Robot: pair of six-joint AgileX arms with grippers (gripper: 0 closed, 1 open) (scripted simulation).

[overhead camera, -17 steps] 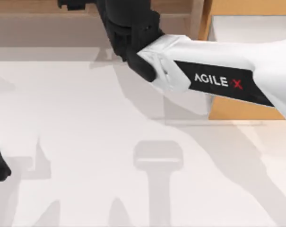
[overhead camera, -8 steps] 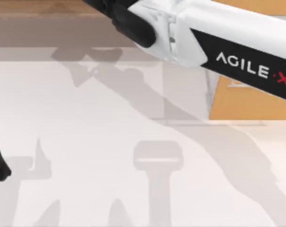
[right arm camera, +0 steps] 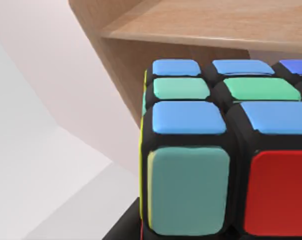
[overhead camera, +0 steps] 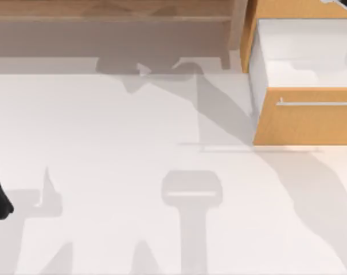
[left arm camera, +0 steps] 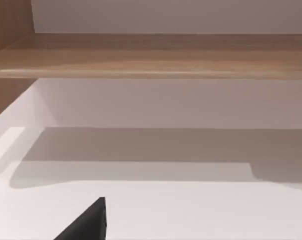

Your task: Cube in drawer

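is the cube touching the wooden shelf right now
Apart. In the right wrist view the cube sits close to the camera, while the shelf lies behind it, with the cube's edge hiding part of the shelf's side panel.

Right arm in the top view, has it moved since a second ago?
Yes. A second ago it stretched across the open drawer towards the shelf; it has since swung away past the picture's top right corner, baring the drawer's white inside.
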